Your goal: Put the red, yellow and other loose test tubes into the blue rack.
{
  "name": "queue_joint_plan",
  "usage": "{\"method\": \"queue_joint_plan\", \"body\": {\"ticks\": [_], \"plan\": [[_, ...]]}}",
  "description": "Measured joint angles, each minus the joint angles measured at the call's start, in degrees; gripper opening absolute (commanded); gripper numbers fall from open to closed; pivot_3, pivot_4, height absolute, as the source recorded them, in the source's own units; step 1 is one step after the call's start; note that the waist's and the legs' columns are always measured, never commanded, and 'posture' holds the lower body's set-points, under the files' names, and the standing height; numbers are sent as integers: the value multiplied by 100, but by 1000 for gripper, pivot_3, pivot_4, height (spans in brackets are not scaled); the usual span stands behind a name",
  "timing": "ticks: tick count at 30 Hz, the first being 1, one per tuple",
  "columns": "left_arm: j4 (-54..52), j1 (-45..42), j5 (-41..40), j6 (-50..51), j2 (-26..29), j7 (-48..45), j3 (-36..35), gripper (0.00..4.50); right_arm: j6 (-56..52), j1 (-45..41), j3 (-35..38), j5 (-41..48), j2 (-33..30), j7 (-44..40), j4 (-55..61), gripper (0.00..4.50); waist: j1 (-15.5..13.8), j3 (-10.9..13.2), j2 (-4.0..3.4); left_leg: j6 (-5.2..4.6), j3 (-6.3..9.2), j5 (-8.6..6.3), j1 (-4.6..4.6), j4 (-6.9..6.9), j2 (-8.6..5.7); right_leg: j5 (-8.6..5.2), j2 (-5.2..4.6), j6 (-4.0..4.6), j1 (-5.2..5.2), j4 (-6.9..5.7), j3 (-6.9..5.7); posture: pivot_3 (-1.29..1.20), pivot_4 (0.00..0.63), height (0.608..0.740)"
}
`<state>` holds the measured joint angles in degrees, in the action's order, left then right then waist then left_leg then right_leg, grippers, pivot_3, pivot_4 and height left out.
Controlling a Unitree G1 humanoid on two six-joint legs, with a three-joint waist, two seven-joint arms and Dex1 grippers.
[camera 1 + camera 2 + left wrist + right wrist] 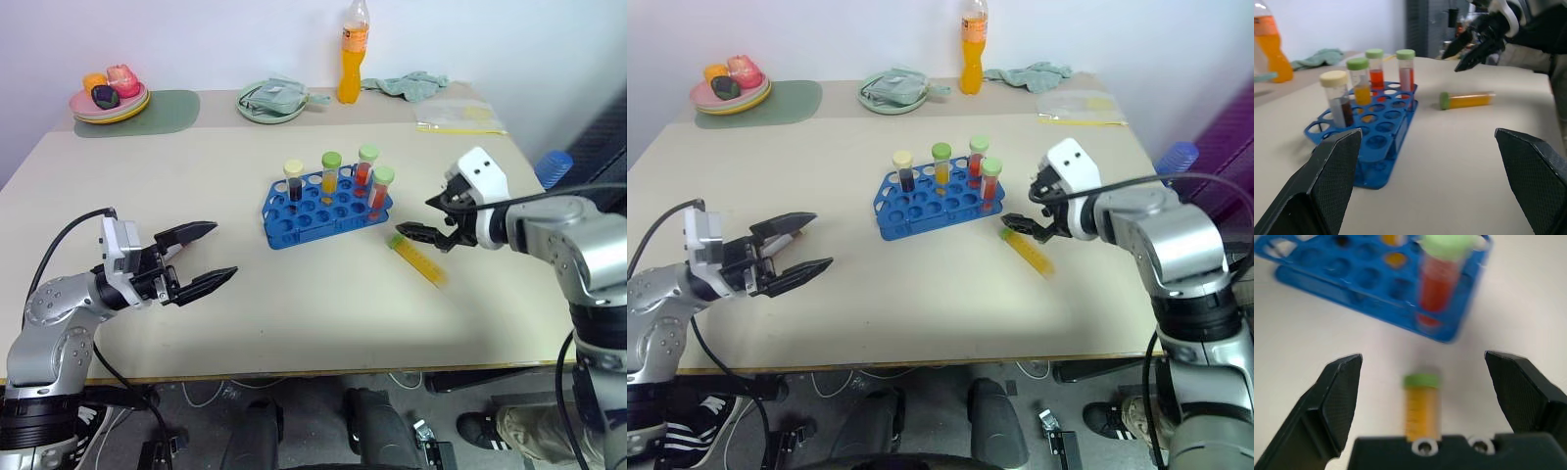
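One yellow tube (419,258) blurred beside rack (294,217).

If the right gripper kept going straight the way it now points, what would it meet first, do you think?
Most likely the near right end of the blue rack, ahead of the right gripper's open fingers.

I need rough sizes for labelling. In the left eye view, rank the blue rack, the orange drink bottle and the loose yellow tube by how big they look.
1. blue rack, clearly largest.
2. orange drink bottle, though it stands farthest from the camera, so it looks smaller than it is.
3. loose yellow tube, lying on the table, smallest.
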<state>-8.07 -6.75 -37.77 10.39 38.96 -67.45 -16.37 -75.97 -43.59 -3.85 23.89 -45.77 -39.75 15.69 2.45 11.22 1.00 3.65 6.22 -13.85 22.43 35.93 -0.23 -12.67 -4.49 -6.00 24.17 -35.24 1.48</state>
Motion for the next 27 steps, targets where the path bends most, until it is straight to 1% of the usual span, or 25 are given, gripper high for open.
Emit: {"method": "queue_joint_plan", "body": {"ticks": [2, 4, 7, 12, 17, 21, 23, 27], "plan": [[-6, 3, -4, 100, 32, -14, 29, 4500, -608, -150, -30, 71, 89, 121, 8, 4403, -13, -3, 5, 0, 1, -1, 5, -1, 0, 0, 0, 0, 0, 5, -1, 0, 150, 740], [-60, 62, -8, 182, 31, -4, 39, 4500, -1166, -143, -316, 120, 106, 321, 11, 4403, -42, -3, 6, 0, 0, -1, 12, 1, -3, 0, -6, -1, 2, 10, -1, 0, 150, 740], [-204, 167, -9, 197, 8, 40, 42, 4500, -1586, -191, -708, 365, 82, 587, -259, 4403, -44, -2, 4, 0, -4, -1, 18, 6, -5, 1, -11, -2, 7, 10, 0, 0, 150, 740], [-434, 316, -7, 152, -168, 236, 37, 4500, -1619, -440, -1097, 673, -311, 1111, -489, 4403, -40, -3, 5, 0, -4, -1, 16, 5, -5, 1, -10, -3, 8, 10, -1, 0, 150, 740], [-710, 585, 1, 140, -325, 428, 38, 4500, -1619, -449, -1247, 982, -384, 1626, -698, 4403, -26, -3, 5, -1, -4, -1, 16, 4, -4, 1, -7, -2, 8, 9, -1, 0, 150, 740], [-857, 724, 2, 138, -361, 553, 33, 4500, -1620, -450, -1481, 1891, -720, 2022, -848, 4403, -31, -3, 5, -1, -5, -1, 17, 6, -4, 1, -8, -2, 8, 10, -1, 0, 150, 740], [-896, 728, 2, 137, -373, 599, 33, 4500, -1620, -455, -1592, 2313, -733, 2270, -970, 4403, -30, -3, 6, -1, -5, -1, 16, 8, -4, 1, -8, -3, 7, 10, -1, 0, 150, 740], [-922, 772, 2, 124, -373, 648, 24, 4500, -1620, -575, -1769, 2816, -691, 2843, -1271, 4403, -23, -3, 6, -1, -5, -1, 16, 7, -4, 1, -7, -2, 7, 9, -1, 0, 150, 740]]}}
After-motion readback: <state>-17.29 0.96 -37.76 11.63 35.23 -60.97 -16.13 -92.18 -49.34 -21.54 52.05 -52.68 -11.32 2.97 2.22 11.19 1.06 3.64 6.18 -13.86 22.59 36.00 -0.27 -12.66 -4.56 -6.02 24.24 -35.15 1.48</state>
